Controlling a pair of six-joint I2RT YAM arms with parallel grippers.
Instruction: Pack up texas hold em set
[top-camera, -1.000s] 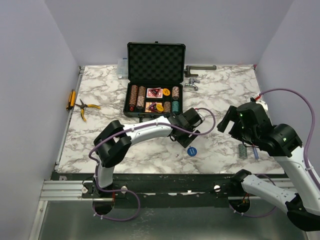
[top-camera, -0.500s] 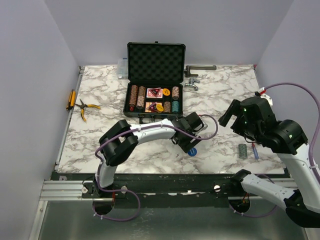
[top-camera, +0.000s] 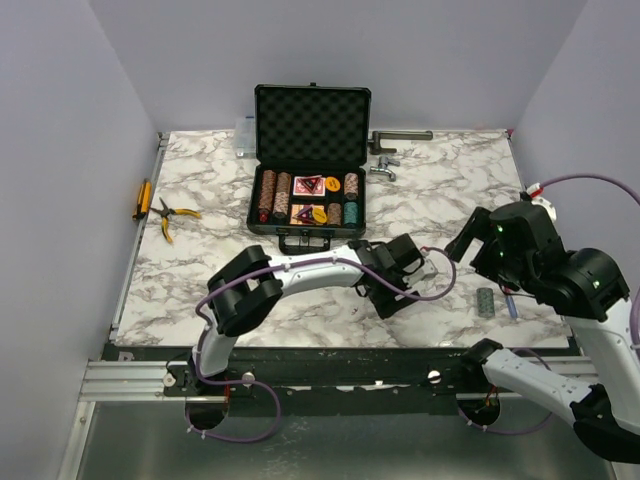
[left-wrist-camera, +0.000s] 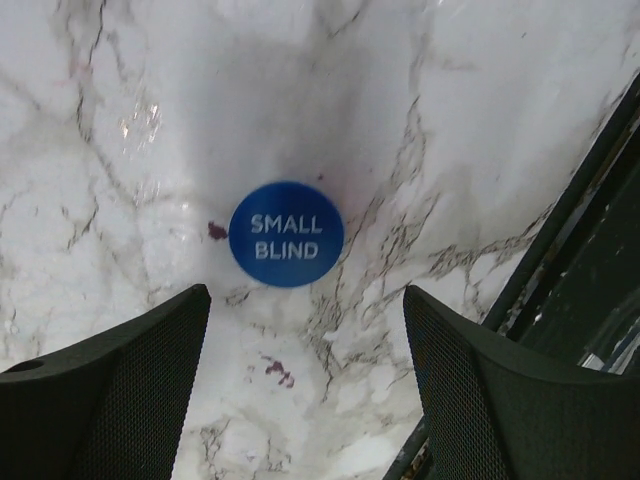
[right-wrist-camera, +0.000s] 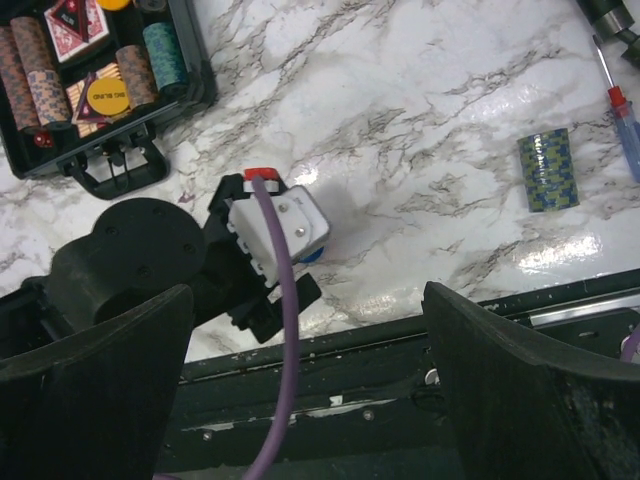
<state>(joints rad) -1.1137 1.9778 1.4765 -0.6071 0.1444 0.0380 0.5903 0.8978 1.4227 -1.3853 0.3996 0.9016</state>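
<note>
The left gripper (left-wrist-camera: 305, 300) hangs low over the white marble-patterned tabletop (top-camera: 210, 270), close to the near edge, with its jaws spread wide and gripping nothing. A round blue disc lettered SMALL BLIND (left-wrist-camera: 286, 234) lies flat just past the fingertips, centred on the gap and touched by neither. From above, the disc is hidden under the left wrist. The right wrist view shows only a sliver of its blue.

At 3 o'clock from there, the right gripper (right-wrist-camera: 308, 295) hovers above the tabletop with its jaws far apart and empty. Both fingers are cut off by the lower edge of its own view. Below it, a short teal patterned chip stack (top-camera: 486, 302) lies on its side, with a blue-and-red-handled screwdriver (top-camera: 511, 300) just beside it, not touching.

Farther back, at 11 o'clock from the disc, the black hard briefcase (top-camera: 305, 233) stands open, its foam-lined lid upright. Its tray holds brown chip stacks (top-camera: 272, 195) on the left, teal chip stacks (top-camera: 351, 200) on the right, red-backed cards (top-camera: 305, 186) and yellow round discs (top-camera: 332, 184) between them. Smaller pieces are too tiny to make out.

At 9 o'clock from the case lie yellow-handled pliers (top-camera: 172, 214). At the far edge, a clear plastic box (top-camera: 244, 135) is partly hidden behind the lid, and grey metal tools (top-camera: 395, 150) lie at 1 o'clock.
</note>
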